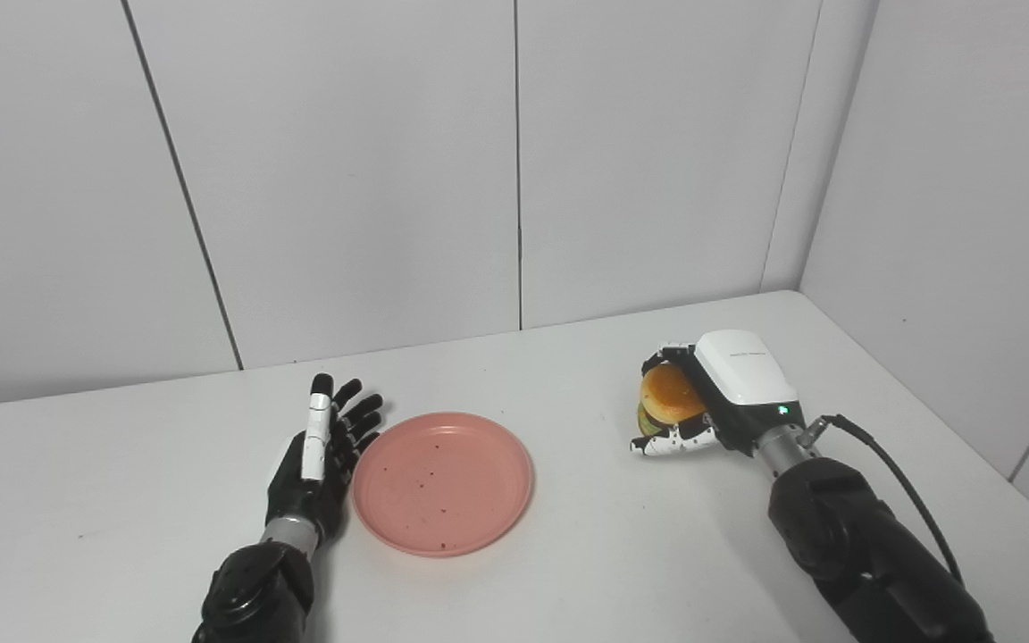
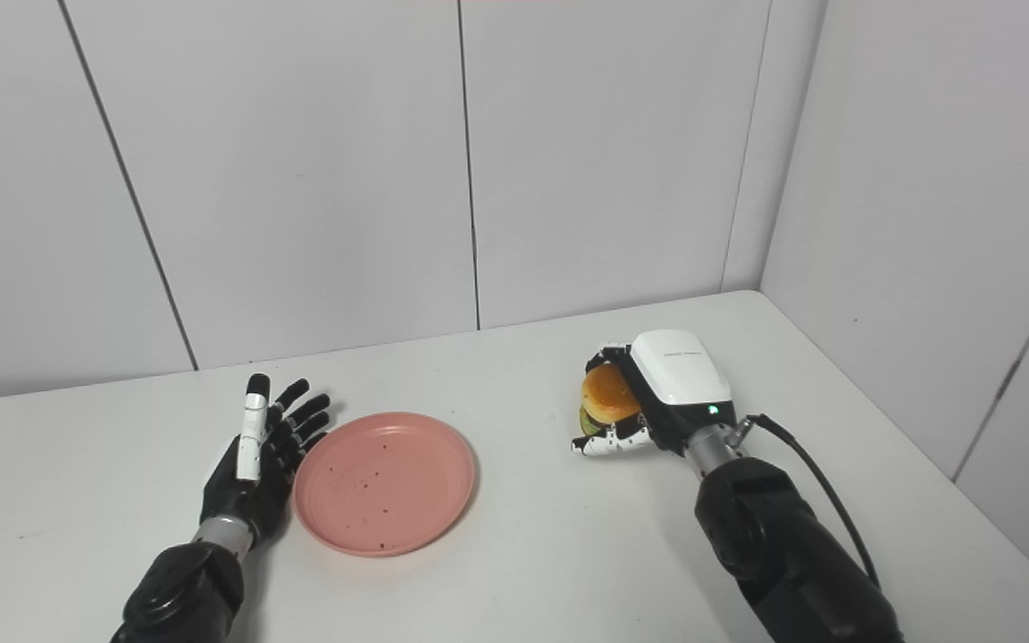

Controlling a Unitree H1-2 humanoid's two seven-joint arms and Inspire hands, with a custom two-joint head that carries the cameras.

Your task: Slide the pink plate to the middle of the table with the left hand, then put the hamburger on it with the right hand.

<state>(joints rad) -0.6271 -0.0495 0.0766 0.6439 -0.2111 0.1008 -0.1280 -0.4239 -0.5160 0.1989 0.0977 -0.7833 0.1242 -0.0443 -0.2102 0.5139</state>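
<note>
The pink plate (image 1: 442, 482) lies flat on the white table (image 1: 568, 375), a little left of the middle. My left hand (image 1: 322, 455) is open, fingers straight and apart, standing on edge right against the plate's left rim. My right hand (image 1: 711, 393) is at the right of the table with its fingers curled around the hamburger (image 1: 668, 396), which has an orange bun and green filling. The hamburger sits low, at the table surface or just above it; I cannot tell which. The same scene shows in the right eye view, with the plate (image 2: 385, 482) and the hamburger (image 2: 608, 396).
White wall panels close the table at the back and on the right. A black cable (image 1: 890, 473) runs from my right wrist along the forearm. Bare table lies between the plate and the hamburger.
</note>
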